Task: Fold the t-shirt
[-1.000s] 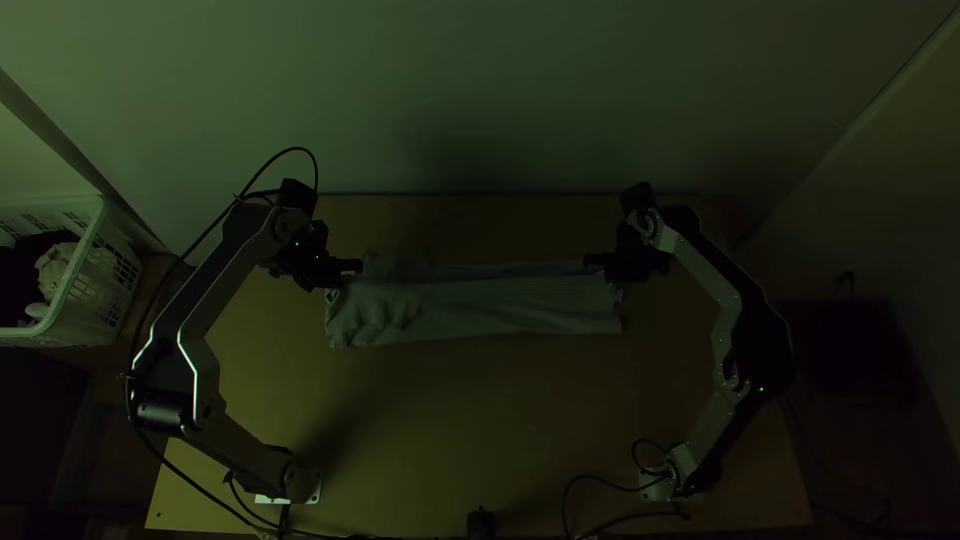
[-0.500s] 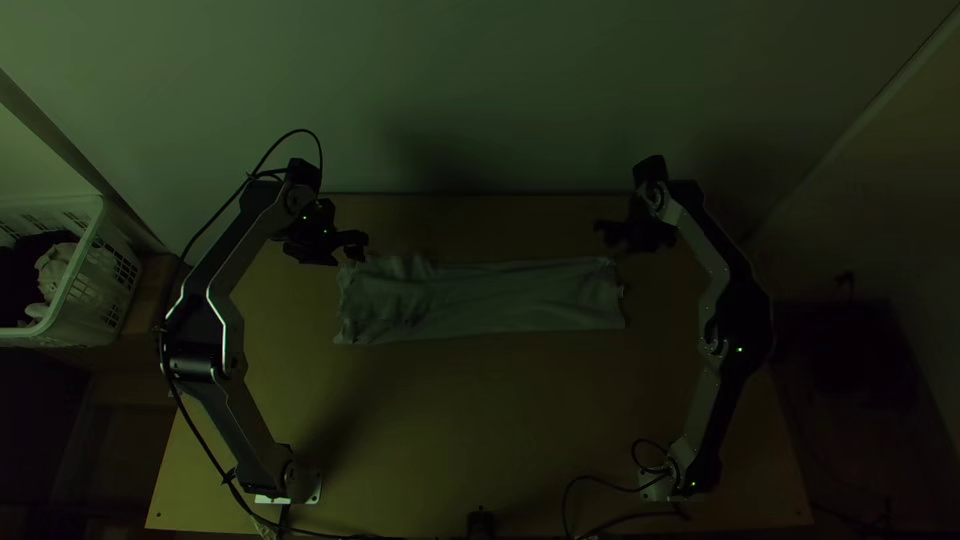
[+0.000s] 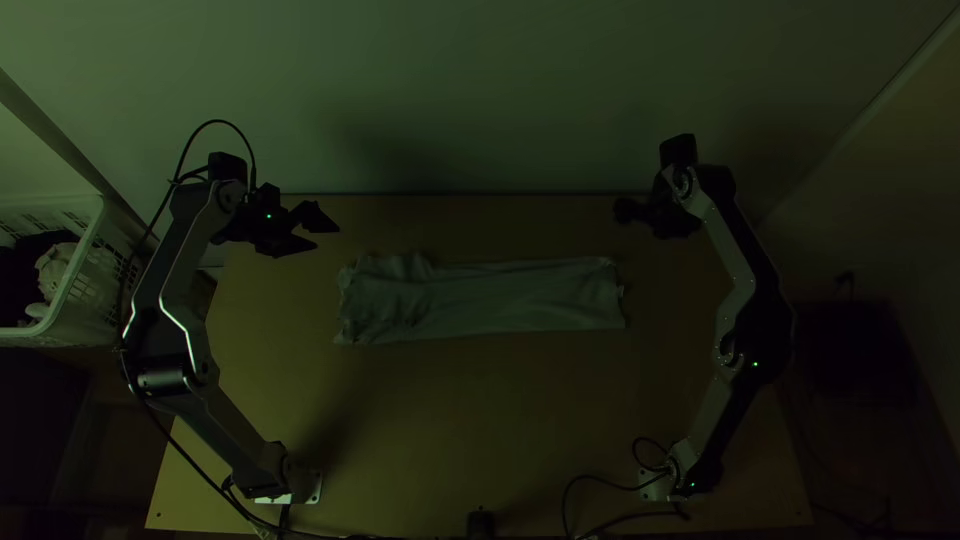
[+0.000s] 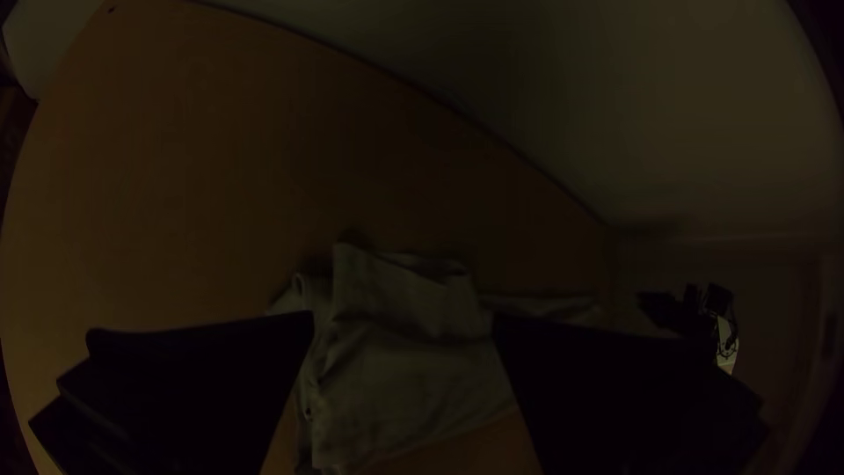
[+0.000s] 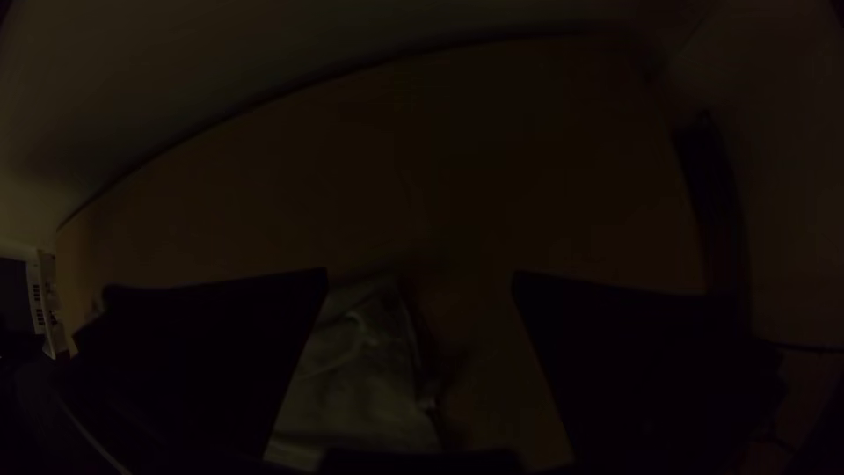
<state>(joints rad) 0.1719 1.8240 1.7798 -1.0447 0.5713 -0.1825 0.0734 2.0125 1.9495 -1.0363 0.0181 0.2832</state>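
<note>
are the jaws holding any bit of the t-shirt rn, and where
Nothing is held: both jaws are open, and the t-shirt lies free on the table.

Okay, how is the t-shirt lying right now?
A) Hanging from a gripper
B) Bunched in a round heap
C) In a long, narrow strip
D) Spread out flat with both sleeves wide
C: in the top view the t-shirt lies on the table as a long, narrow strip, more wrinkled toward its left end.

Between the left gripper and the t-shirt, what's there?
Just bare tabletop, seen in the top view between the left gripper and the t-shirt.
</note>
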